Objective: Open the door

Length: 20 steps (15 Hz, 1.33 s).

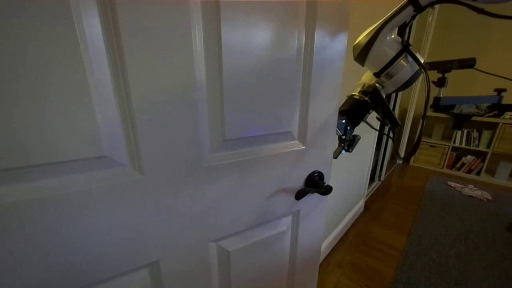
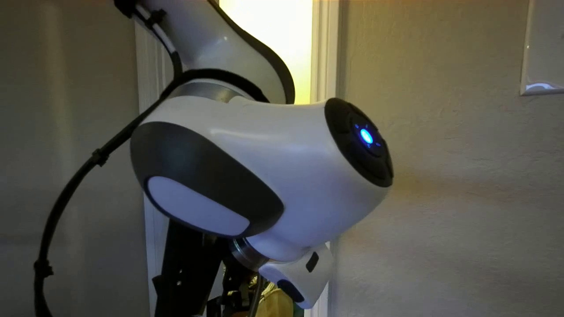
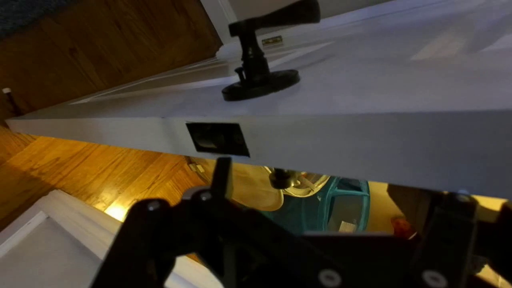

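While the tool (image 3: pixel 341 185) hangs spread wide beside the door (image 1: pixel 248 186), a cloth (image 1: pixel 471 190) lies on the rug (image 1: pixel 452 240) beyond.

A white panelled door (image 1: pixel 170 160), cropped on three sides, hides part of the pincer (image 1: pixel 346 146) in an exterior view. Background books (image 1: pixel 467 138) are too small to identify by title. The robot arm (image 2: pixel 273 163) is cut off atop both exterior views, and in an exterior view the right edge slices a framed wall panel (image 2: pixel 545 48). In the wrist view, the blurred pincer is cropped at bottom and, with the door, masks part of a teal bin (image 3: pixel 320 206).
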Tool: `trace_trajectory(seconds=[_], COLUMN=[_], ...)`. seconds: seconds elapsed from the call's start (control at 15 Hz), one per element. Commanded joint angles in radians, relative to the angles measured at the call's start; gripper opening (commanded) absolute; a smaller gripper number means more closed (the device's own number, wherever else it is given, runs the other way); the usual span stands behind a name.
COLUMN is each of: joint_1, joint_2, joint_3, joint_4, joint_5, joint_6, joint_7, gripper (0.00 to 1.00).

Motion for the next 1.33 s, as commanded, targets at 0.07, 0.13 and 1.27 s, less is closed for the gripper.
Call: trace_trajectory(seconds=[0.07,0.13,1.27], joint_1=[0.033,0.035,0.128], joint_2=[-0.097,-0.105,-0.246], joint_3=[-0.022,-0.022,-0.033], joint_4=[-0.12,-0.132,-0.252], joint_5=[-0.059,-0.067,-0.418], joint_6=[-0.013,-0.012,0.104], joint_7=[0.016,0.018,0.287], gripper=[1.0,1.0,1.0])
